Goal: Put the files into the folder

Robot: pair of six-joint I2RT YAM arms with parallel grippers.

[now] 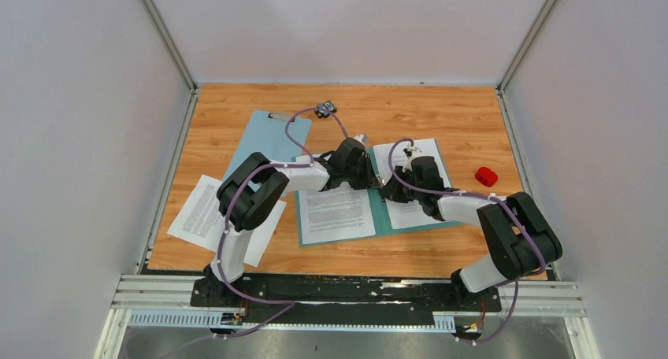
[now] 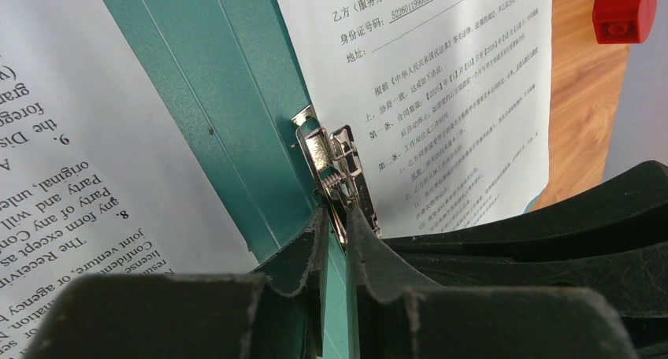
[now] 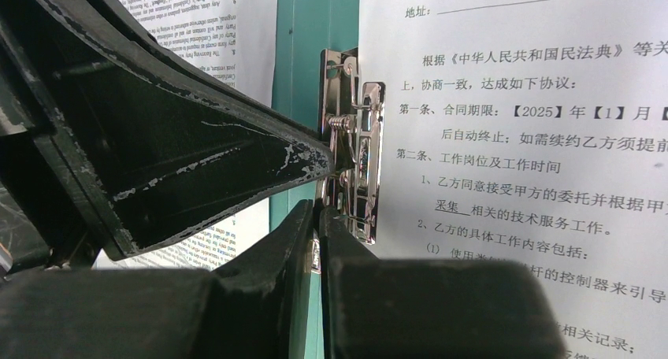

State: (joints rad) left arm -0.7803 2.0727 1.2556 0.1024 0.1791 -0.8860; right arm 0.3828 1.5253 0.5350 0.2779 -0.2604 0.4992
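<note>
Two files (image 1: 337, 216) lie in the open folder (image 2: 228, 99); left gripper (image 2: 337, 217) and right gripper (image 3: 317, 217) each seemingly pinch its metal clip (image 3: 354, 158).

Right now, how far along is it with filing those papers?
Partway. The folder lies open, a left sheet and a right sheet already on its covers. The left gripper and right gripper pinch its metal clip. Loose sheets lie left of it, not yet filed.

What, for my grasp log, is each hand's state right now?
Left hand: closed, pinching the metal clip of the folder.
Right hand: closed at that clip; a grip on it cannot be told.
</note>
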